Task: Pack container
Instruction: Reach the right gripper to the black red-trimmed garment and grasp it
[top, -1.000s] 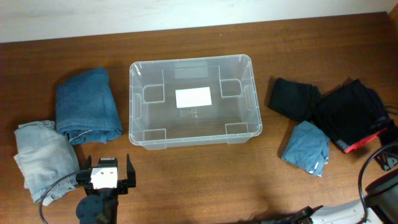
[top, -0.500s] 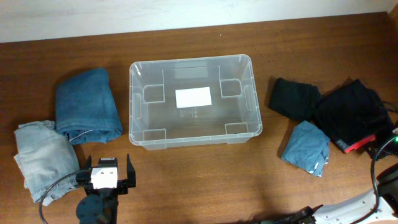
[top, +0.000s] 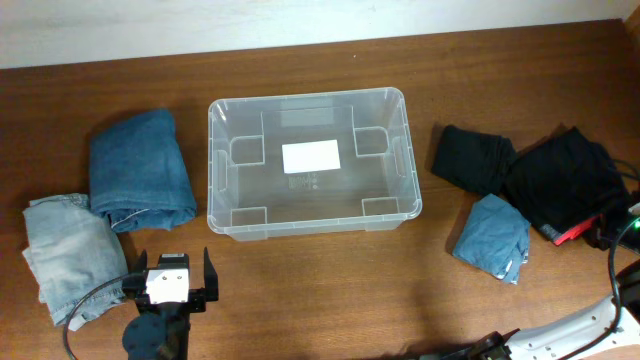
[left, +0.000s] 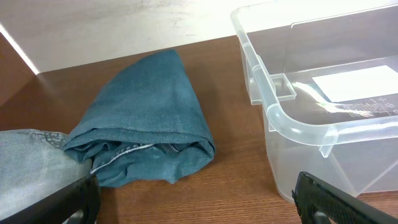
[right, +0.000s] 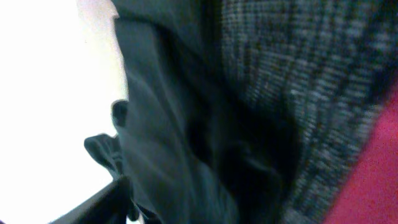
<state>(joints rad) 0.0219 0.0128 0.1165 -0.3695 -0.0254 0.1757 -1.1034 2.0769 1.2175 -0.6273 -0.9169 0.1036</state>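
The container (top: 305, 97) is a clear plastic bin with a white label on its base, standing empty at the table's middle. Its near corner shows in the left wrist view (left: 292, 121). My left gripper (top: 170, 280) is open and empty, low in front of the bin's left end (left: 196, 193). My right gripper (top: 612, 234) is at the far right edge, against a black garment with a red band (top: 560, 185). The right wrist view is filled by that dark cloth (right: 205, 93). Only the left finger shows, far to the left, with cloth between the jaws (right: 205, 199).
A folded dark blue pair of jeans (top: 140, 170) (left: 149, 112) lies left of the bin. Pale jeans (top: 65, 255) (left: 31, 162) lie beside them. A second black garment (top: 475, 158) and a small folded blue cloth (top: 492, 238) lie right of the bin.
My right arm has shifted at the far right edge, up towards the black garment with the red band. The left arm, bin and clothes have not moved.
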